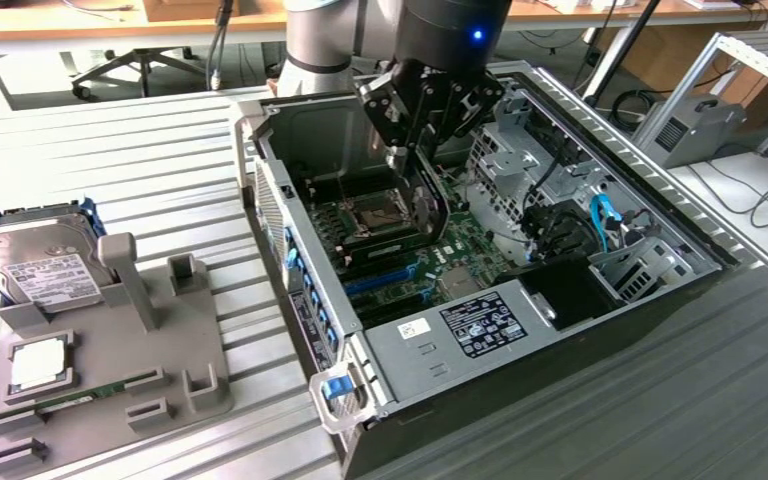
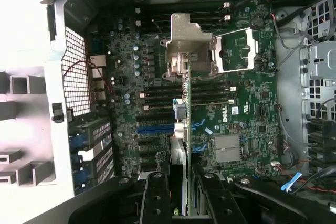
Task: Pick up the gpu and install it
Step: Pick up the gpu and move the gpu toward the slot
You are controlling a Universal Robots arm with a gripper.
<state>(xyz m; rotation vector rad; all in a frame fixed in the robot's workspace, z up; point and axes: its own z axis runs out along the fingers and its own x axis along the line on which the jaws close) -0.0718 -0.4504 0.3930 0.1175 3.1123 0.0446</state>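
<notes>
My gripper (image 1: 411, 150) hangs over the open computer case (image 1: 491, 340) and is shut on the gpu (image 1: 427, 205). The card points edge-down toward the motherboard (image 1: 464, 245) and looks dark and thin. In the wrist view the gpu (image 2: 189, 45) runs edge-on away from my gripper (image 2: 185, 182), with its silver metal bracket at the far end, over the CPU socket area. Its green edge lies across the motherboard (image 2: 236, 114), near a blue expansion slot (image 2: 155, 128). I cannot tell whether the card touches the board.
On the exterior view's left, a grey fixture (image 1: 117, 370) holds a hard drive (image 1: 37, 265), a CPU (image 1: 37, 365) and a RAM stick (image 1: 77, 400). Cables and a drive cage (image 1: 598, 230) crowd the case's right side. The case's metal walls stand close around the card.
</notes>
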